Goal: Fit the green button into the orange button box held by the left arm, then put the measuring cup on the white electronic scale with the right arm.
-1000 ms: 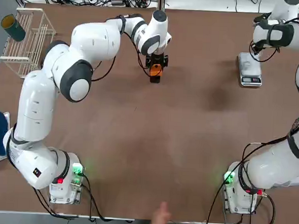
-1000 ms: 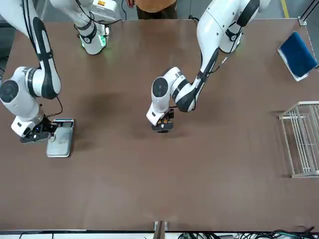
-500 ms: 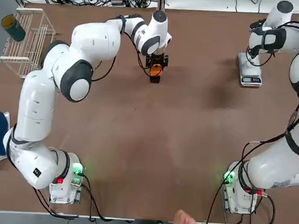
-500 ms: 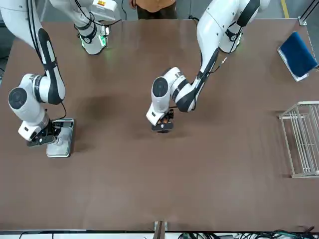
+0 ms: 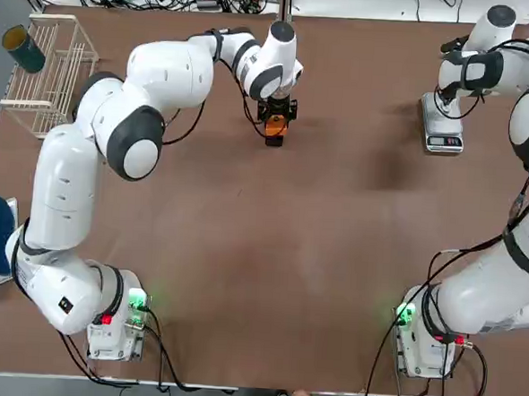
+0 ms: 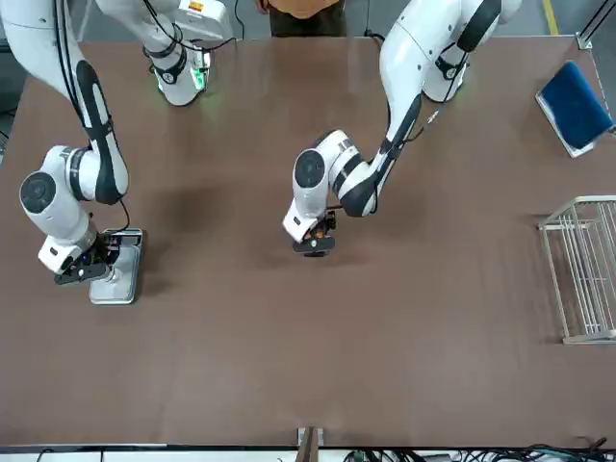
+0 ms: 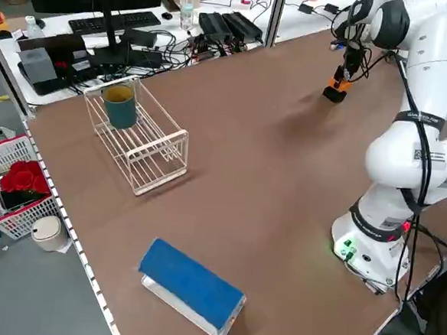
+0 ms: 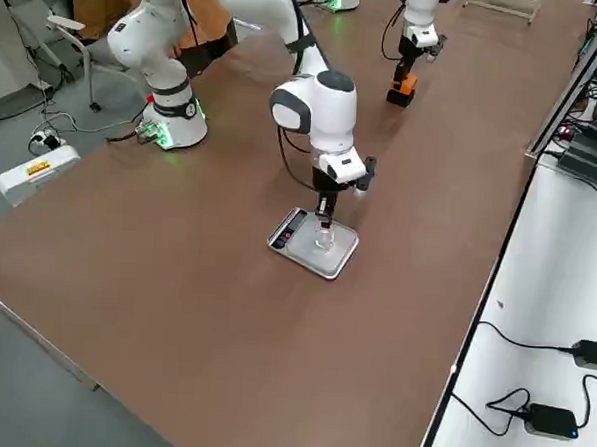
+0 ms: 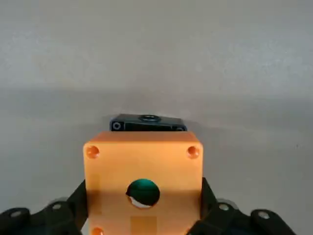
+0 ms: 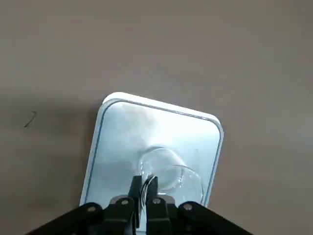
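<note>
Measuring cup point(image 10: 172, 178), one, pinched by my right gripper point(image 10: 143, 188) over one scale point(image 10: 159, 142); left gripper point(image 9: 144, 205) grips one orange box point(image 9: 143, 183)

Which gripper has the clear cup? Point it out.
The right gripper, over the scale, pinches the clear cup; the left one grips the orange box.

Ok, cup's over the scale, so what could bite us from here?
The right gripper pinches the clear measuring cup by one side of its wall, so it might tilt or snag on release. It also looks off-centre on the scale's plate; lowering or nudging it nearer the edge could leave it overhanging.
</note>
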{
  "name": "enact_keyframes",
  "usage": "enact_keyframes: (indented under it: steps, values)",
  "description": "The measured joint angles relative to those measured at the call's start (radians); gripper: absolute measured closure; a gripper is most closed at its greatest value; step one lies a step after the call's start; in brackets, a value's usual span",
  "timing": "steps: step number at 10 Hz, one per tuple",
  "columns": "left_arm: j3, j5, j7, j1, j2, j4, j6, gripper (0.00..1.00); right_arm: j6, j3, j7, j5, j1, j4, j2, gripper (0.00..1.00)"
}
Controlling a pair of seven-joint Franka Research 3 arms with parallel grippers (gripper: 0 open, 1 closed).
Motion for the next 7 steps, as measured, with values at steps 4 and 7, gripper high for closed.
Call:
enact_keyframes:
  steps: [4,7]
  values:
    - [0.000,0.000,0.000,0.000,0.000,-0.003,0.007,0.14,0.001,0.000,0.000,0.001,0.000,0.000,0.007,0.93]
    - [0.000,0.000,0.000,0.000,0.000,-0.006,0.010,0.14,0.001,0.002,0.001,0.001,0.000,0.000,0.007,0.88]
